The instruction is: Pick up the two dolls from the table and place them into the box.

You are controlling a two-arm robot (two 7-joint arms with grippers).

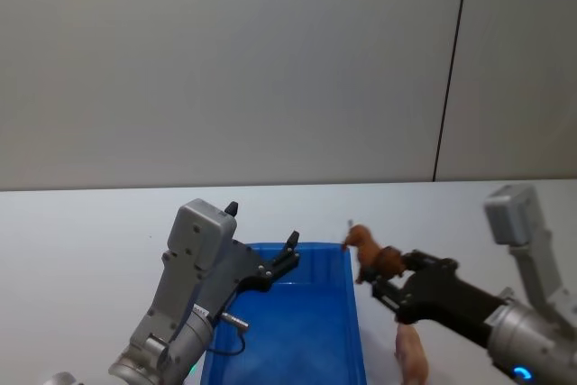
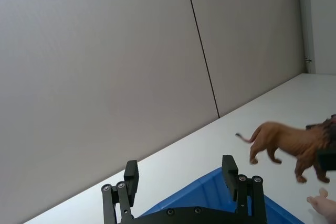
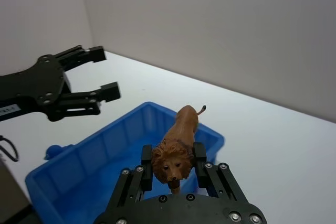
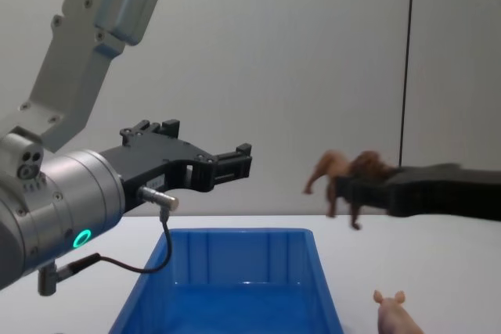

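**Head view.** The left gripper hangs over the left side of the blue box with its fingers spread and nothing between them. The right gripper is clamped on the reddish-brown lion, which is held in the air by the box's far right corner. The pink pig is on the white table, just right of the box.

**Left wrist view.** The two black fingers stand well apart with bare space between them. The box rim is below them. The lion is off to the side, clear of the tabletop. A bit of the pig shows at the frame edge.

**Right wrist view.** The lion is pinched at the mane between both jaws, head toward the camera and tail pointing away. The box is open beneath and to the side. The left gripper is farther off, with its jaws parted.

**Chest view.** The left gripper is level, high above the box. The lion is gripped by the right gripper, up off the table and right of the box. The pig is upright on the table, near the box's right wall but not touching it. A grey wall is behind.
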